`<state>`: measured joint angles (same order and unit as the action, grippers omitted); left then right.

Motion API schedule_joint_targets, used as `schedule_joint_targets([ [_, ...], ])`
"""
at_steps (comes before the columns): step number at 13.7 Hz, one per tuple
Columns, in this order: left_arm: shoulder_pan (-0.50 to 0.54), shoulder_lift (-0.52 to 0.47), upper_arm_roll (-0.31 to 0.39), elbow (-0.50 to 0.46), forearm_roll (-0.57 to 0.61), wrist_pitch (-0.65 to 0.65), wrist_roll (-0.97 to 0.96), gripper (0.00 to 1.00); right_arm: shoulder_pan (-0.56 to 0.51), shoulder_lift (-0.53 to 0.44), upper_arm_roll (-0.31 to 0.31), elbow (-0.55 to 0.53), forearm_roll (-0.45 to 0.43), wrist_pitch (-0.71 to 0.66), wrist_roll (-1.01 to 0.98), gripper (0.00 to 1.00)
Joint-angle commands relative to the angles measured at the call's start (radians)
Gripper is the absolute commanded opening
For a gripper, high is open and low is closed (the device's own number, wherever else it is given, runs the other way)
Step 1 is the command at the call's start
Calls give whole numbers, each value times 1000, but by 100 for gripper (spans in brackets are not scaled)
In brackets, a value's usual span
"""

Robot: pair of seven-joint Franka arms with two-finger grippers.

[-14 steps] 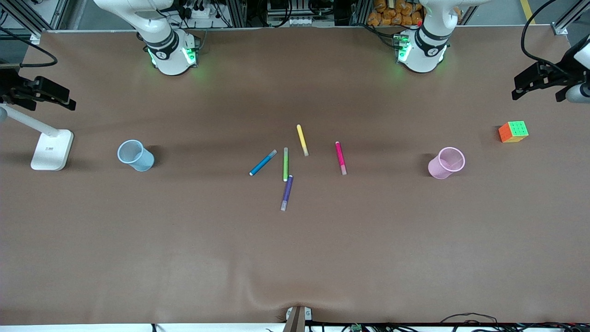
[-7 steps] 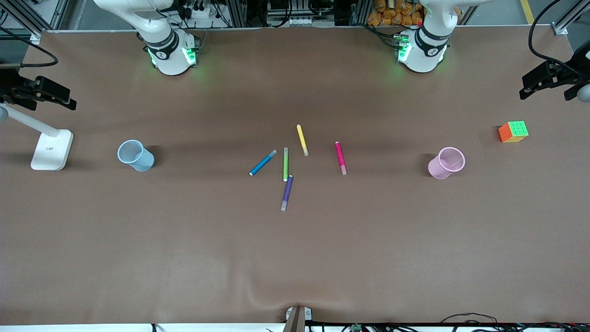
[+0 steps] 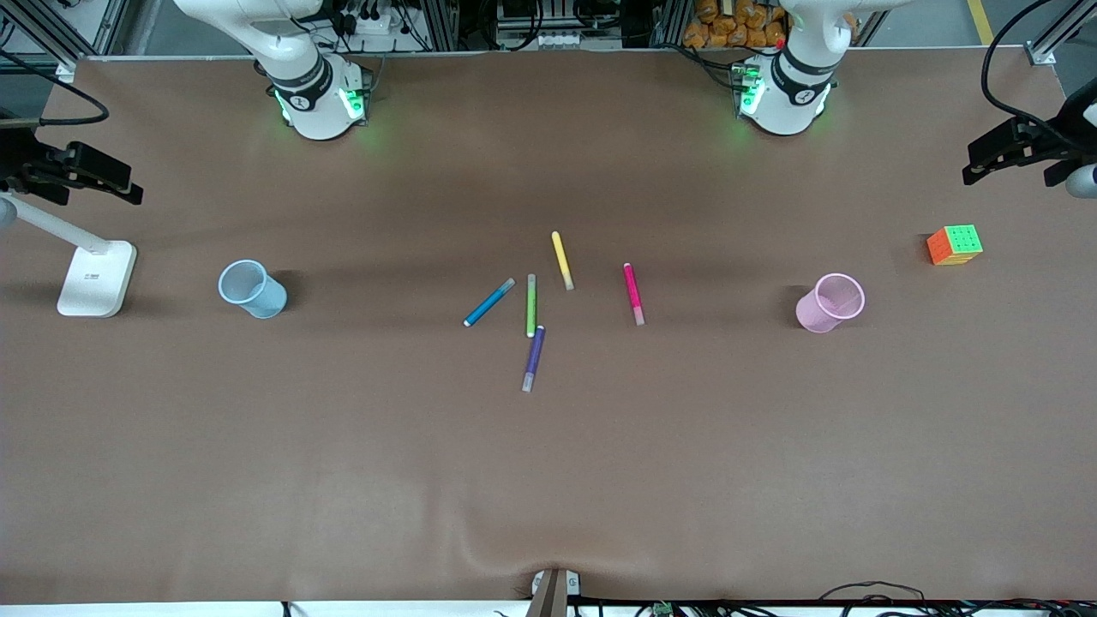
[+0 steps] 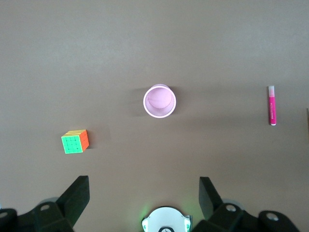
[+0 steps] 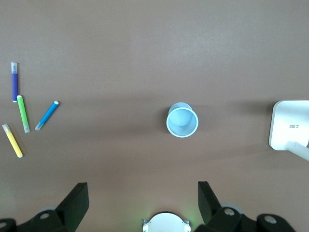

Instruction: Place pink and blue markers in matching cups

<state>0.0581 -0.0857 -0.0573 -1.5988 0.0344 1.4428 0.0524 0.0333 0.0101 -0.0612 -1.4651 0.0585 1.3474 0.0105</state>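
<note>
The pink marker [image 3: 632, 293] and the blue marker [image 3: 489, 302] lie flat near the table's middle, apart from each other. The pale pink cup [image 3: 828, 303] stands upright toward the left arm's end, and the pale blue cup [image 3: 251, 289] stands upright toward the right arm's end. My left gripper [image 3: 1007, 167] hangs open and empty high over the left arm's end. Its wrist view shows the pink cup [image 4: 160, 101] and pink marker [image 4: 272, 105] below its open fingers [image 4: 77, 193]. My right gripper [image 3: 90, 193] hangs open and empty over the right arm's end, with the blue cup [image 5: 182, 120] and blue marker [image 5: 47, 115] in its wrist view.
A green marker [image 3: 530, 305], a yellow marker [image 3: 561, 260] and a purple marker [image 3: 533, 357] lie close to the blue marker. A coloured puzzle cube [image 3: 954, 245] sits past the pink cup. A white lamp base [image 3: 96, 278] stands past the blue cup.
My left gripper has stayed about where it was. The right arm, markers and cups have not moved.
</note>
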Motion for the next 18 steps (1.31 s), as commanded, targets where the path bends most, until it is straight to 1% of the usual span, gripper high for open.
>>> schedule_joint_targets([
  [1, 3, 6, -4, 5, 16, -18, -8, 100, -6, -19, 6, -23, -17, -1, -9, 100],
  [10, 2, 14, -6, -10, 4, -21, -5, 100, -16, -22, 8, -26, -17, -2, -9, 100],
  [15, -3, 63, -7, -1, 2, 4, -6, 100, -15, -21, 8, -26, -16, -1, -9, 100],
  [18, -11, 73, -27, -4, 1, 18, -13, 100, -15, -21, 8, -27, -16, -2, -9, 100],
])
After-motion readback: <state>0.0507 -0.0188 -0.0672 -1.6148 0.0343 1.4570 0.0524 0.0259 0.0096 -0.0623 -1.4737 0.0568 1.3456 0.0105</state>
